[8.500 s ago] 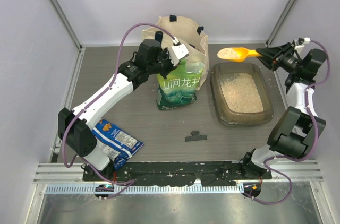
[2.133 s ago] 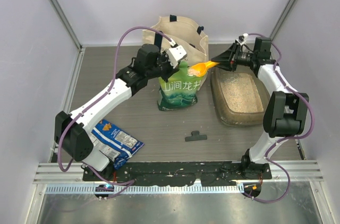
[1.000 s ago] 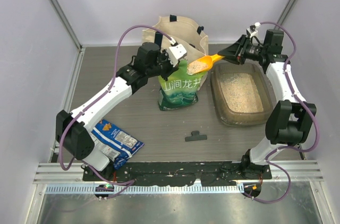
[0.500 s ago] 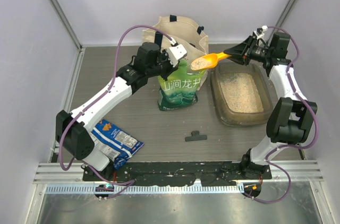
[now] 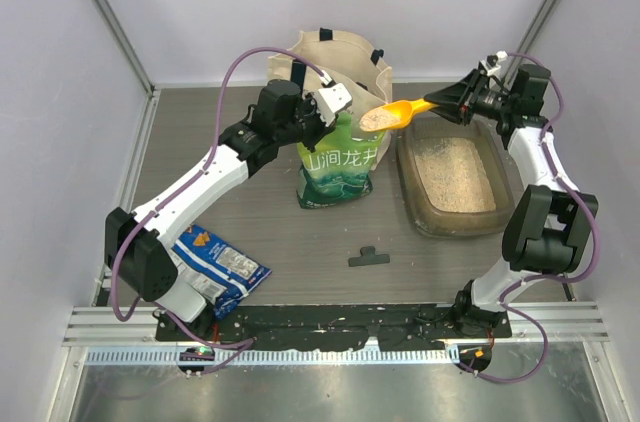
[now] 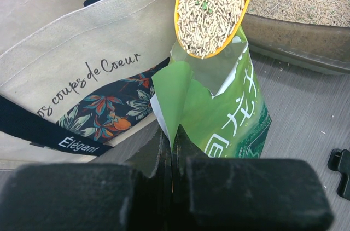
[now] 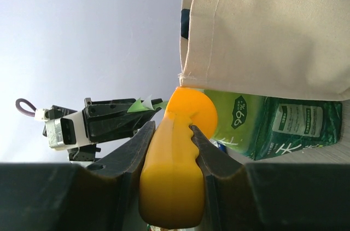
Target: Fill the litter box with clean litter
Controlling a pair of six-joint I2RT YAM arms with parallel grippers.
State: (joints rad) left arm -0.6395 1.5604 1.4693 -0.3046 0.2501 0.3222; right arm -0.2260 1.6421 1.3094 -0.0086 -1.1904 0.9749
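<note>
Loose and light, the clean litter [image 6: 210,6] will roll off at any tilt, so it is best carried level in the orange scoop [image 5: 397,113], gripped by the handle. One heaped load hangs over the green pouch's [image 5: 338,170] mouth, and more lies in the litter box [image 5: 406,187] just to the right. The right gripper [image 5: 452,104] clamps the scoop's handle, arm raised and reaching left beyond the box, while the left gripper [image 6: 170,157] pinches the pouch's torn top edge, jaws closed, beside the tote bag [image 5: 330,50].

Overhead, two wrist close-ups — shared scoop [image 5: 385,114]
</note>
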